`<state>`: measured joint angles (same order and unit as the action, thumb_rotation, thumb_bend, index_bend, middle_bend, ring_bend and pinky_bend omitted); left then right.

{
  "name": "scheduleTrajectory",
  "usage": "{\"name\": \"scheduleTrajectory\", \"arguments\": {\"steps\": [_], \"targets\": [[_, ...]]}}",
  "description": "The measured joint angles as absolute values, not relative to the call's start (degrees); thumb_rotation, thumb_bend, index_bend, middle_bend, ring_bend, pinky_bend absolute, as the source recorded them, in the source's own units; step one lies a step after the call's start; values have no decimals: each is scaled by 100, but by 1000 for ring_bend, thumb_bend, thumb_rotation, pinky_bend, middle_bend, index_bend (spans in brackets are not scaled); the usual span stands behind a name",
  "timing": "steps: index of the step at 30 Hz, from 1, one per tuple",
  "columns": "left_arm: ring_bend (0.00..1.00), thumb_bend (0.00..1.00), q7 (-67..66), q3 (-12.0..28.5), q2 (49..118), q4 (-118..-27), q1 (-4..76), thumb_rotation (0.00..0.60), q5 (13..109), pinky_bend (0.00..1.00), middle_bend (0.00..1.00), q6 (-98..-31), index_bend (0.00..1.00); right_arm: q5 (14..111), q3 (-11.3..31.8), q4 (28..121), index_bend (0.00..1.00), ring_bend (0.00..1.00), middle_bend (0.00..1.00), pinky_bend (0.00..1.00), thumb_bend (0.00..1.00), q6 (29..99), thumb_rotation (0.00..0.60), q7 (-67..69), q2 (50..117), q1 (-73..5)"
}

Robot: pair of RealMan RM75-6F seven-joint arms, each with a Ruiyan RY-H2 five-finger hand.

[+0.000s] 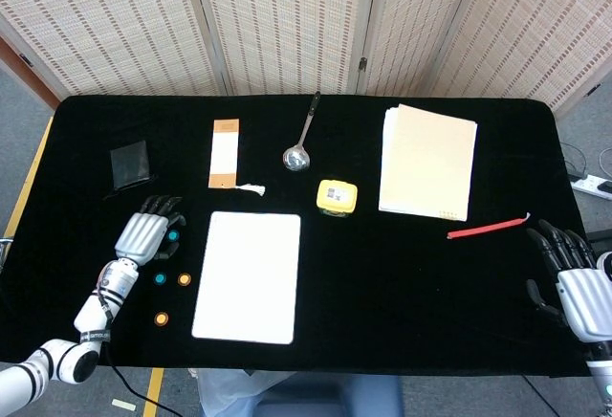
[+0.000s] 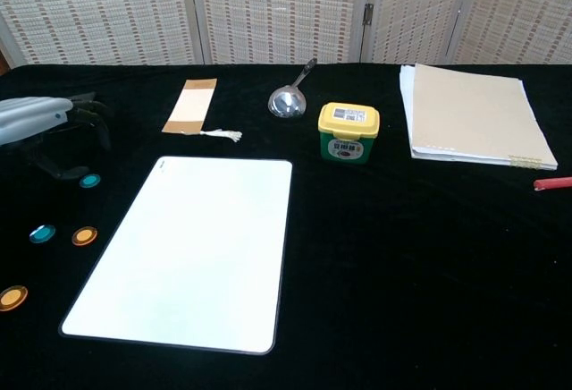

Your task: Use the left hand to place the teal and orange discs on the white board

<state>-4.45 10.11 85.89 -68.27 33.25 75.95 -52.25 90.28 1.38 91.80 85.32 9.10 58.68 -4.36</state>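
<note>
Black cloth-covered table point(image 1: 402, 274) fronts woven rattan screen panels point(image 1: 287, 25), carrying a beige paper stack point(image 1: 427, 161) far right, a yellow-lidded tub point(image 1: 337, 197), a metal spoon point(image 1: 303, 138) and a red pen point(image 1: 486, 228). No disc is placed yet: two teal discs point(image 2: 41, 233) and two orange discs point(image 2: 84, 236) lie on the cloth just left of the bare white rectangular board point(image 1: 249, 276). Left hand point(image 1: 145, 236) hovers over the far teal disc with fingers apart, holding nothing; right hand point(image 1: 574, 283) hangs spread and empty above the near right edge.

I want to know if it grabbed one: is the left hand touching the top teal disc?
Apart. The chest view shows the left hand hovering above the disc.
</note>
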Motion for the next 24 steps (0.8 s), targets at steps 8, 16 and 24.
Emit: {"name": "scheduleTrajectory", "arguments": {"steps": [8, 16, 24], "targets": [[3, 427, -513, 978, 8918, -6234, 3463, 600, 7323, 0, 132, -5061, 418, 8999, 133, 9159, 0, 6, 1, 0, 533, 8529, 600, 925, 5884, -414], [3, 426, -414, 899, 9051, -5910, 3455, 600, 7177, 0, 132, -4962, 424, 8981, 132, 9155, 0, 7, 1, 0, 533, 8475, 600, 915, 5905, -431], [3, 425, -343, 840, 9196, -5700, 3485, 600, 7150, 0, 132, -4910, 425, 8953, 138, 9184, 0, 6, 1, 0, 533, 8501, 600, 893, 5895, -404]]}}
